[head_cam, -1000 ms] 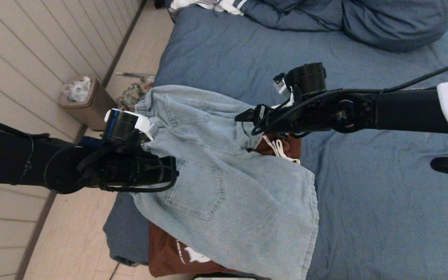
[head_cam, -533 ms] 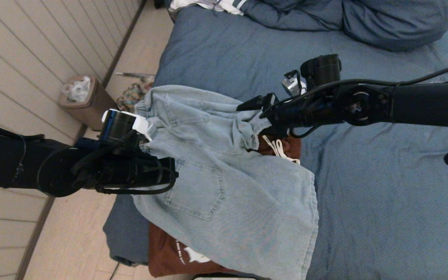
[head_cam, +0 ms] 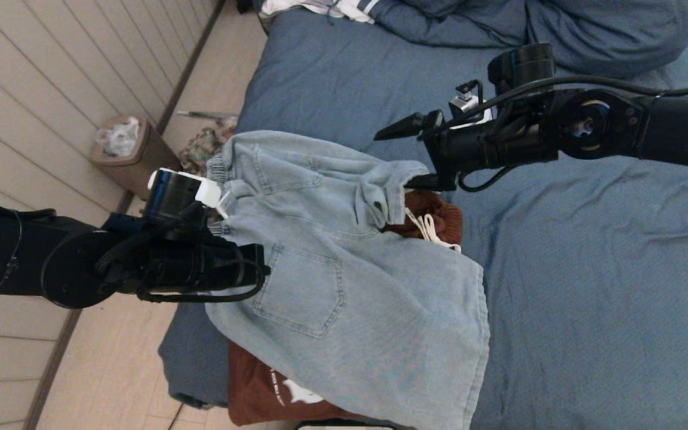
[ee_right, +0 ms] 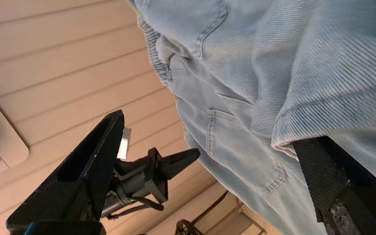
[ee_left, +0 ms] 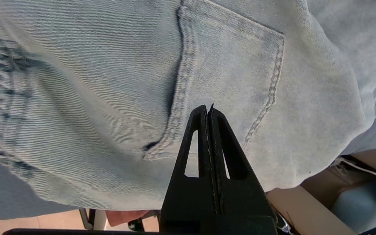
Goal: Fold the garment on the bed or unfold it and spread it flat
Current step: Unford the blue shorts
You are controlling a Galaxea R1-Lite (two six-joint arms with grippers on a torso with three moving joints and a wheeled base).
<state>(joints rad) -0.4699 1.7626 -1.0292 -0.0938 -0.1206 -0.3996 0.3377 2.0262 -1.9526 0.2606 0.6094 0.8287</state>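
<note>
Right end effector spread wide at upper centre, one finger beside the denim shorts. Left end effector pinched shut, seemingly empty. Shorts rumpled on the bed, lower centre; flattening unfinished.

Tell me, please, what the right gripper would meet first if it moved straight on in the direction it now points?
Probably the light denim shorts. The open right gripper points toward a leg hem, with one finger already under that edge. Depth is unclear, so the upper finger may pass above the cloth.

Open bed right of denim shorts.
</note>
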